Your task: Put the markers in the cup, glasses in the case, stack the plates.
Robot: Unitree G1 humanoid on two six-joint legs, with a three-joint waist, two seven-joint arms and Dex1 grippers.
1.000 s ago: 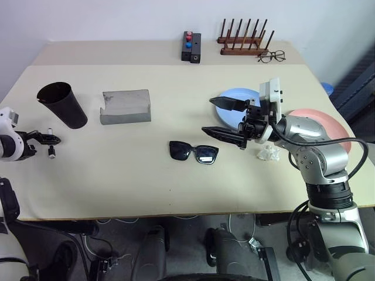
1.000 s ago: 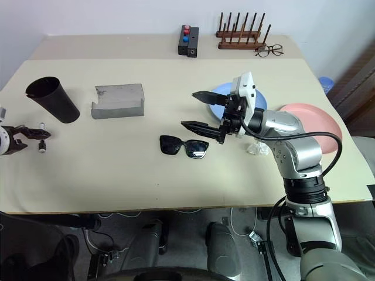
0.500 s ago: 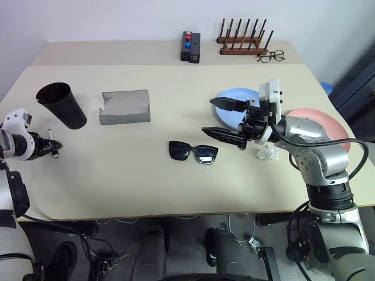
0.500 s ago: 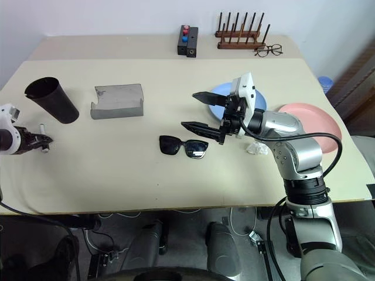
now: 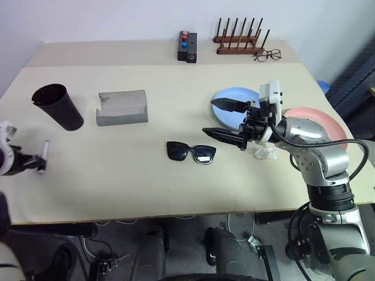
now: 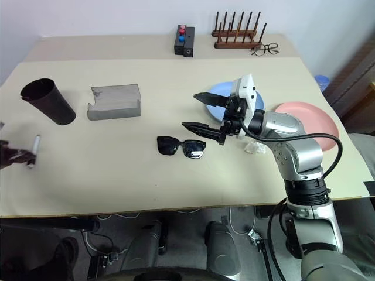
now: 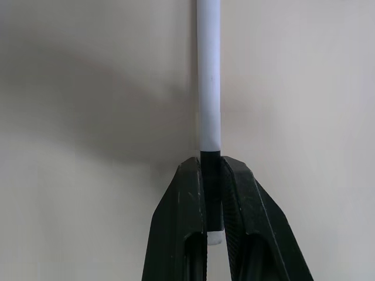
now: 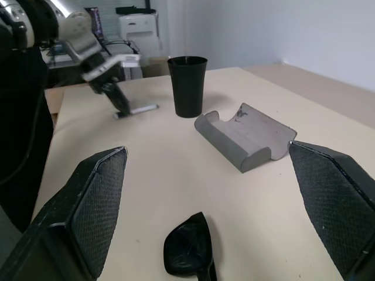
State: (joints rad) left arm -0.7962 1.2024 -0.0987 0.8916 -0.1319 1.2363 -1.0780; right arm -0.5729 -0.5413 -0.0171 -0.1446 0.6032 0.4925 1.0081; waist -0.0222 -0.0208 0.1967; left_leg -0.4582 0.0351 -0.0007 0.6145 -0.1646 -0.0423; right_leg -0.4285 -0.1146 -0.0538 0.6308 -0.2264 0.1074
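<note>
Marker [image 7: 210,76], white barrel w/ black end, is clamped between the fingers of the left tool [image 7: 212,175] near the worktop's [image 5: 135,187] left edge; in the head views it points up and away from the tool, its far tip low over the surface, contact can't be told. Cup [image 5: 57,106], black tumbler, stands upright just beyond that, near the far-left corner. Case [image 5: 122,107], grey felt, lies open right of the cup, apart from it. Sunglasses [image 5: 191,152], black frame, dark lenses, sit at mid worktop, lenses toward the robot.

Right tool [image 5: 224,119] hangs level above the worktop, pointing left, fingers wide apart, nothing between them; it sits just right of and above the sunglasses, not touching. Blue plate [image 5: 236,96] lies behind the right tool, partly hidden by it. Pink plate [image 5: 318,115] lies further right near the worktop edge, partly behind the arm; the 2 plates are apart, not stacked. Small crumpled white scrap [image 5: 266,153] lies between them, nearer the robot.

At the far edge: black box w/ red and blue buttons [image 5: 187,47], wooden peg rack [image 5: 241,41], wire-rim clear specs [image 5: 267,55] just beside the rack.
</note>
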